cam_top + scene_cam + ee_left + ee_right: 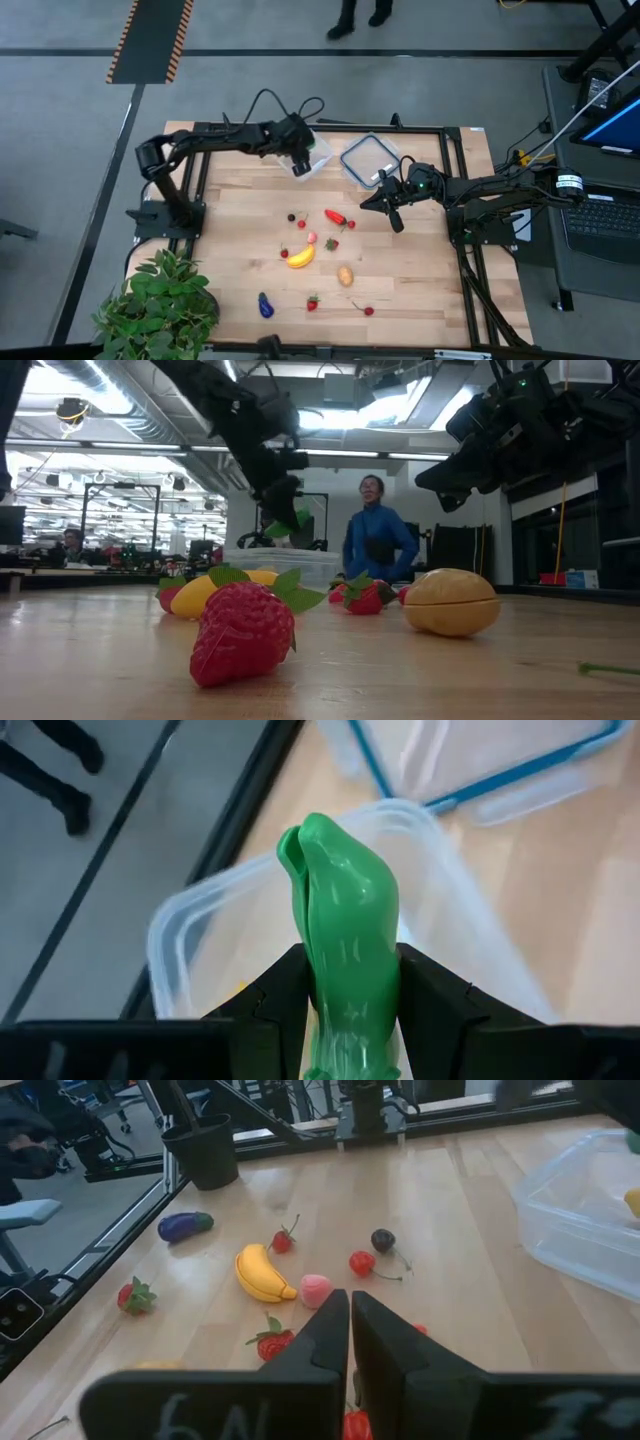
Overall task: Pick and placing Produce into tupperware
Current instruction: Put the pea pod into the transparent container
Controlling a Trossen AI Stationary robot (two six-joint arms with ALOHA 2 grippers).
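Observation:
My left gripper [300, 163] hangs over the clear tupperware [318, 156] near the table's far edge and is shut on a green toy vegetable [345, 950]. The low view shows that green piece [290, 522] above the tub [290, 563]. A small yellow piece [632, 1200] lies inside the tub. My right gripper [392, 212] hovers shut and empty right of the loose produce: a banana [300, 257], red pepper [336, 216], potato-like piece [345, 275], eggplant [265, 305] and strawberries [313, 302] all lie on the wood. My left gripper pinches the green vegetable's lower part [350, 1005] between its two fingers [285, 995], coming from above and pointing down. The piece is lifted clear and juts past the fingertips over the tub's opening [250, 920].
The flat lid [370, 158] with its blue seal lies just right of the tub. A leafy plant [160, 300] stands at the table's near left corner. A person [375, 540] stands beyond the far edge. Bare wood lies on the near right side.

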